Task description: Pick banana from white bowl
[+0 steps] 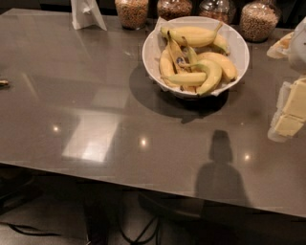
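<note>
The white bowl (153, 45) stands at the back of the table, right of centre. It holds several yellow bananas (196, 36), some lying across the top and some curved along the front. My gripper (288, 115), pale with cream-yellow pads, is at the right edge of the view. It hangs over the table, to the right of the bowl and a little nearer to me. It does not touch the bowl or the bananas, and it is partly cut off by the frame edge.
The glossy brown table (95, 95) has its front edge near the bottom of the view. Several glass jars of grain (131, 12) stand in a row behind the bowl. A white paper object (87, 13) is at the back left. A small item (4, 83) lies at the left edge.
</note>
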`<state>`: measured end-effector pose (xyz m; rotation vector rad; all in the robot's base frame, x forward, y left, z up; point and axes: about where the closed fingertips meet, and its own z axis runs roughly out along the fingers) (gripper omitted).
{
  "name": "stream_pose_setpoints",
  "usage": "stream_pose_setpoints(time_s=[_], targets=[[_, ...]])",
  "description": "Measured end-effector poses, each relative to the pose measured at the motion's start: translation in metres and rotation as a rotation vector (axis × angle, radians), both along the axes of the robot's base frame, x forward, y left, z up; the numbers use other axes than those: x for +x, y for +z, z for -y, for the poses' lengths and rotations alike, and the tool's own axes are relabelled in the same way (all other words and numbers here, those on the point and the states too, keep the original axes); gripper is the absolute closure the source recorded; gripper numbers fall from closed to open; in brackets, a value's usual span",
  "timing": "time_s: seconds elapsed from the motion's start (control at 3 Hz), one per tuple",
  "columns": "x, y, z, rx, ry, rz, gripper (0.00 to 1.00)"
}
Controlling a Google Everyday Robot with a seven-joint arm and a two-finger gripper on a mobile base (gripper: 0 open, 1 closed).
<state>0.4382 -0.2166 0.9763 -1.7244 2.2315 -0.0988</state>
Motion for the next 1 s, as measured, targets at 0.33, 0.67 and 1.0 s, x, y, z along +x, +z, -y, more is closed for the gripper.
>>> stream_pose_setpoints(time_s=[0.33, 0.67, 1.0], targets=[[0.000, 0.000, 0.000, 0.000, 0.000, 0.000, 0.00], [0.012, 0.003, -0.009, 0.019, 0.069, 0.060, 0.00], [0.034, 0.007, -0.030, 0.051, 0.212, 0.135, 0.00]])
